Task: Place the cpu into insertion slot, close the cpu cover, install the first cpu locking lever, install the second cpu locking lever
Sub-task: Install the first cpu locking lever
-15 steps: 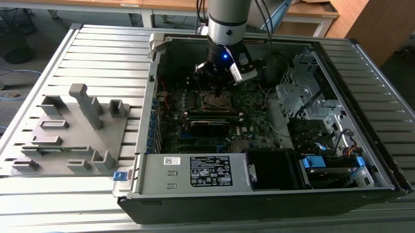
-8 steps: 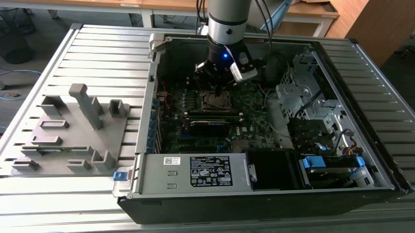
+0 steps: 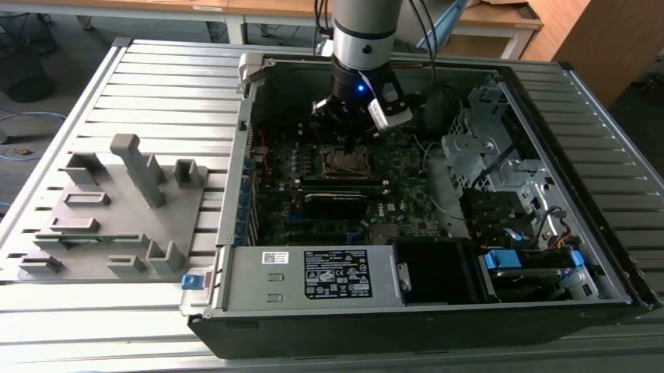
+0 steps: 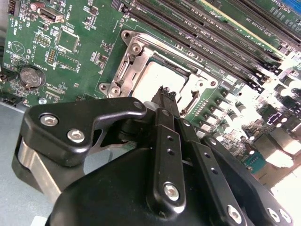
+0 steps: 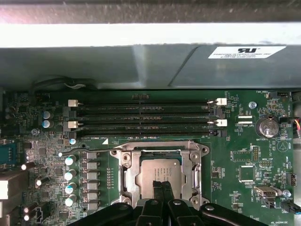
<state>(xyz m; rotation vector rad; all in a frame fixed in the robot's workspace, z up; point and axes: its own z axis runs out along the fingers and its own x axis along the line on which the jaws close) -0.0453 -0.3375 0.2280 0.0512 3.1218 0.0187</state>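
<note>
cpu (image 5: 160,170) lying flat, beneath closed jaws

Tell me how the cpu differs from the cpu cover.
Form: the cpu is a solid plate; the cpu cover is a frame with an open window. Size: the cpu is smaller and sits within the window of the larger cpu cover. Colour: the cpu looks dull grey-brown, the cpu cover brighter silver. Both are square, metal and lie flat.

The slatted counter (image 3: 155,78) bears an open computer case (image 3: 415,334) mid-surface and, near the exterior view's left edge, a grey fixture (image 3: 114,233).
</note>
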